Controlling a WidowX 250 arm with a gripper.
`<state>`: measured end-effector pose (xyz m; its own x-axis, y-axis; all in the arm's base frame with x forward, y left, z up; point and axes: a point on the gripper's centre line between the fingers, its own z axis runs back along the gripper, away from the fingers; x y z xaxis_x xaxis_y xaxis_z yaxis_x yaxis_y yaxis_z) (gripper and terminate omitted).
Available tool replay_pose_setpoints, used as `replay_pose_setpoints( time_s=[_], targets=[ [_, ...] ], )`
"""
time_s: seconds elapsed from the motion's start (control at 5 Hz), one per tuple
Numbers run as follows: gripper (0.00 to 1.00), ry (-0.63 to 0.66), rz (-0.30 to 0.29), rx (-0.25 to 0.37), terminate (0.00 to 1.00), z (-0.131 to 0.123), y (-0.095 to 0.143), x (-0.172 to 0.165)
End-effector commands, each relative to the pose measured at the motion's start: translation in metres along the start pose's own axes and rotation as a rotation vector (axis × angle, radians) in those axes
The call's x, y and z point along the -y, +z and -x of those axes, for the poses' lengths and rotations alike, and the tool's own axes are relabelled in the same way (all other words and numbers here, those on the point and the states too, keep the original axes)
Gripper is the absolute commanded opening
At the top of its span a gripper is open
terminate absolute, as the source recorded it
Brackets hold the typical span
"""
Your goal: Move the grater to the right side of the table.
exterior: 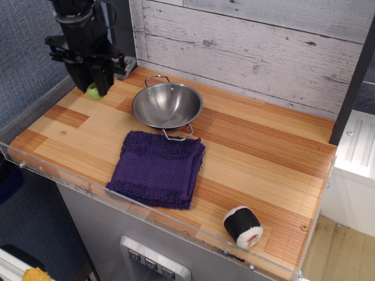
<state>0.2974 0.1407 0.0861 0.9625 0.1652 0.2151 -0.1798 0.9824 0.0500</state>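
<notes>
Striped wooden table (pixel 258 158) with a clear rim: we count one steel two-handled bowl (pixel 167 105) at the back left, one folded purple towel (pixel 157 168) just in front of it, one sushi-roll toy (pixel 242 226) near the front right edge, and one grater (pixel 92 90), of which only a lime-green tip shows. Our black gripper (pixel 92 86) hangs over the far left back corner with its fingers clamped on the grater, which is held clear of the boards, well apart from the right side. We find no readable writing or labels.
</notes>
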Motion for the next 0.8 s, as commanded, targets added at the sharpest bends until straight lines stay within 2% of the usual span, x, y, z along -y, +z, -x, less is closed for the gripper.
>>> replay_pose_setpoints(
  time_s=[0.0, 0.2, 0.4, 0.6],
  targets=[
    [0.00, -0.131, 0.044, 0.183, 0.00, -0.032, 0.075, 0.063],
    [0.00, -0.219, 0.090, 0.201, 0.00, -0.034, 0.086, 0.106],
    [0.00, -0.290, 0.128, 0.193, 0.00, -0.026, 0.088, 0.143],
    [0.00, -0.336, 0.187, 0.178, 0.00, -0.013, 0.083, 0.166]
  ],
)
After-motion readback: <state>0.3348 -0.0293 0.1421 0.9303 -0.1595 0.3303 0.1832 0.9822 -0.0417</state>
